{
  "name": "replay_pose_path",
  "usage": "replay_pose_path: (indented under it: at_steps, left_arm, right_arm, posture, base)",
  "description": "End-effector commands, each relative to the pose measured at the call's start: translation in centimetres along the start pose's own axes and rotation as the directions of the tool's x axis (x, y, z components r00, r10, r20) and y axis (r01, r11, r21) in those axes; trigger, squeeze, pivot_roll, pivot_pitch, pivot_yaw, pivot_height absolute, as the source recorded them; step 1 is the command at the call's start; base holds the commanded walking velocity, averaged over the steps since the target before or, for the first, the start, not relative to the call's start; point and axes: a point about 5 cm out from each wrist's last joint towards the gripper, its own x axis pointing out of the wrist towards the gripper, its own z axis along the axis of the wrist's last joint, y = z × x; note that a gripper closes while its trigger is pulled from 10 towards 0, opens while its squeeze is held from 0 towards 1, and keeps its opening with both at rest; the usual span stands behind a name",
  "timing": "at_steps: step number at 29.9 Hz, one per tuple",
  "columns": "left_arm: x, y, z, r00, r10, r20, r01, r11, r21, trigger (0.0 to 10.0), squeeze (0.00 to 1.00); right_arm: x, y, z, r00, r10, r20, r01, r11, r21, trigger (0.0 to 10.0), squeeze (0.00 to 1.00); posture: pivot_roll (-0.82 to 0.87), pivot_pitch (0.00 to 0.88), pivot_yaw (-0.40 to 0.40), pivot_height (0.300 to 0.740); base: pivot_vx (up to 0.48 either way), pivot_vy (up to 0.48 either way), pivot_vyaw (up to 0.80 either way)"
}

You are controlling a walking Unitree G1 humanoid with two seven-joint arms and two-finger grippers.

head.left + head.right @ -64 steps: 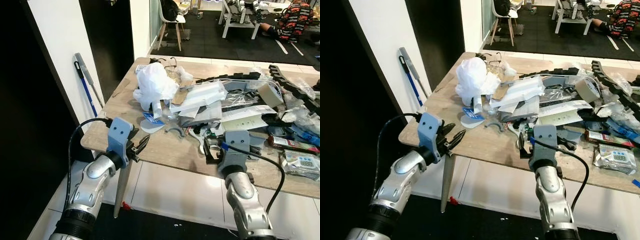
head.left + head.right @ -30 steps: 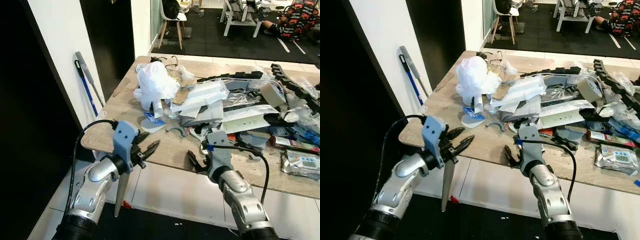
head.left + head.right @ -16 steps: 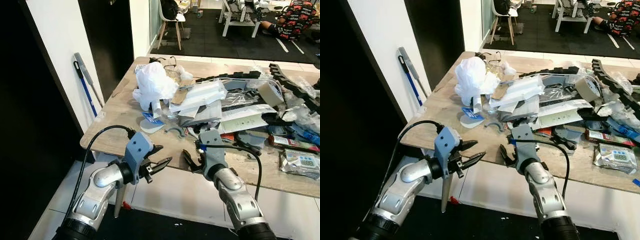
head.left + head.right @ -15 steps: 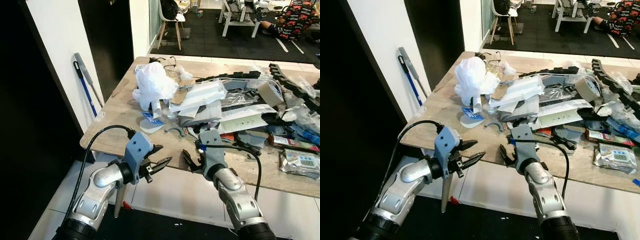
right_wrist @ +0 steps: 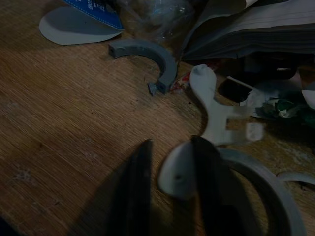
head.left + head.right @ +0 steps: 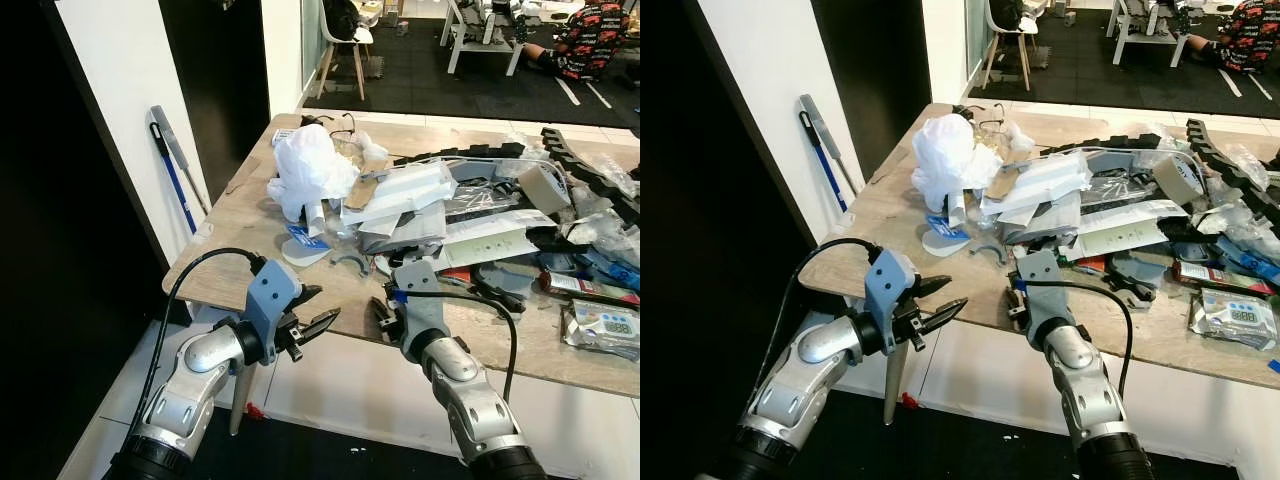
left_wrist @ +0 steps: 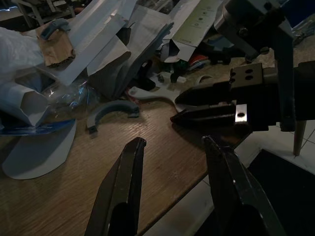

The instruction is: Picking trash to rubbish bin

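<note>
Wooden table (image 6: 240, 240) beside a white wall carries a heap of litter: a crumpled white plastic bag (image 6: 308, 168), papers and envelopes (image 6: 405, 195), a roll of tape (image 6: 543, 187), black cable chain (image 6: 585, 170) and foil packets (image 6: 600, 328) running off the picture's edge. No rubbish bin can be made out. Both wrist views are dim, so colours and small scraps there are hard to read.

Right gripper (image 5: 170, 189) is low over the table's near edge with its fingers spread a little; the rounded end of a pale curved plastic piece (image 5: 179, 172) lies between them, though whether the fingers touch it cannot be told. Just beyond the fingertips lie a white forked plastic piece (image 5: 211, 110) and a grey half-ring (image 5: 155, 54), with a flat grey disc (image 5: 71, 27) farther off under a blue card.

Left gripper (image 6: 318, 318) hovers off the table's front edge, fingers apart and empty, pointing toward the right gripper; the grey half-ring sits ahead of it, well apart.
</note>
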Motion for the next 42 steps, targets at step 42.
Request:
replay_pose_path:
  at_steps: [42]
  left_arm:
    - [-0.5, 1.7, 0.2, 0.991, 0.13, 0.009, -0.13, 0.991, 0.017, 10.0, 0.0]
  right_arm:
    - [-1.8, 2.0, 5.4, 0.934, 0.082, 0.347, -0.084, 0.996, -0.01, 0.0, 0.0]
  posture:
    - [-0.07, 0.075, 0.069, 0.74]
  base:
    - [0.0, 0.0, 0.0]
